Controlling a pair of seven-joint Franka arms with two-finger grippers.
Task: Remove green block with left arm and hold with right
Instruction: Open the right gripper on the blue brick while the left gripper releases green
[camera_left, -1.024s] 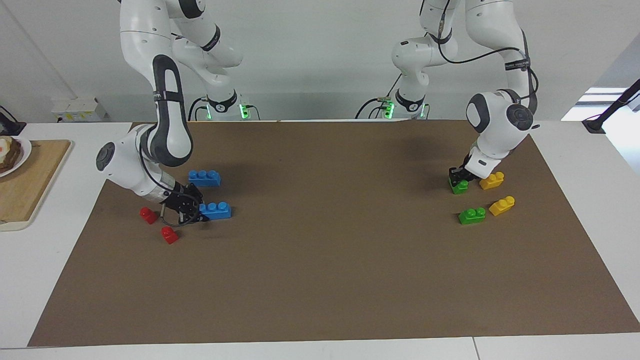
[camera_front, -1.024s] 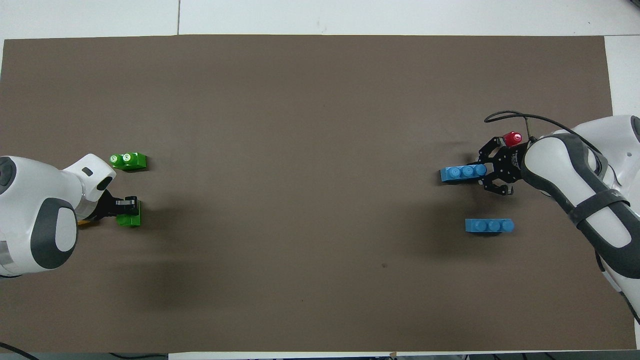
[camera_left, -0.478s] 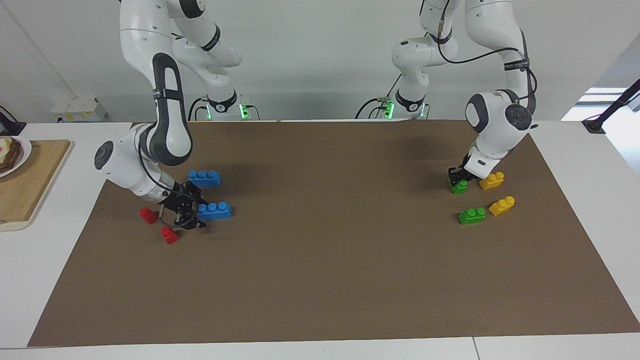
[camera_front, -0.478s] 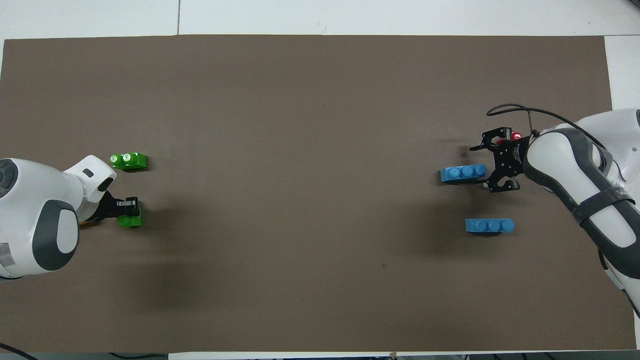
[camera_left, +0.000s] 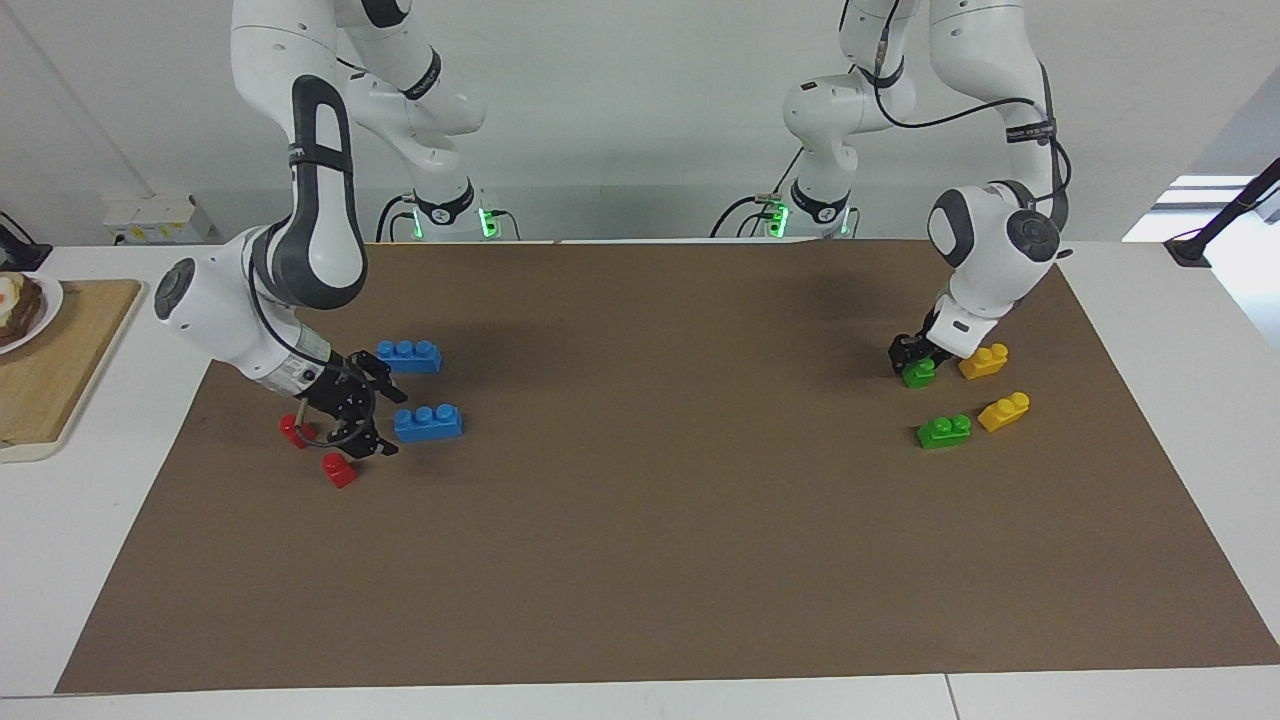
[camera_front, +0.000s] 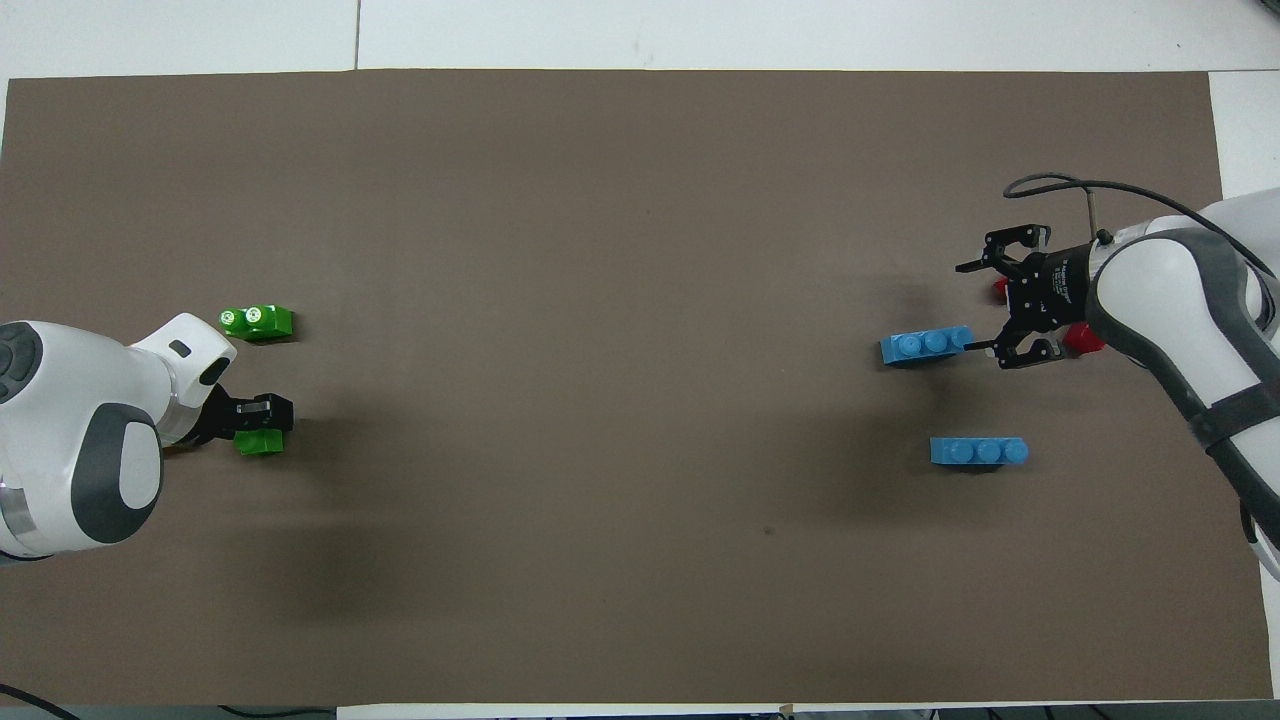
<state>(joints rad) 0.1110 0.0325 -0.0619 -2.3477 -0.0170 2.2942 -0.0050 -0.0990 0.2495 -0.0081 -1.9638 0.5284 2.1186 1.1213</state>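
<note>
A green block (camera_left: 919, 374) lies on the brown mat (camera_left: 640, 520) at the left arm's end, beside a yellow block (camera_left: 983, 361). My left gripper (camera_left: 910, 357) is down on it, fingers opening; the overhead view shows the gripper (camera_front: 262, 413) covering part of the block (camera_front: 262, 443). A second green block (camera_left: 944, 431) (camera_front: 257, 321) lies free, farther from the robots. My right gripper (camera_left: 375, 415) (camera_front: 985, 308) is open and empty, low over the mat between a blue brick (camera_left: 428, 422) (camera_front: 926, 346) and the red blocks.
Another yellow block (camera_left: 1004, 410) lies beside the free green one. A second blue brick (camera_left: 409, 356) (camera_front: 978, 451) and two red blocks (camera_left: 292, 430) (camera_left: 339, 469) lie at the right arm's end. A wooden board (camera_left: 60, 370) with a plate (camera_left: 30, 320) sits off the mat.
My right gripper has drawn back from the blue brick toward the red blocks and risen a little. My left gripper has opened wider at the green block, which has stayed in place.
</note>
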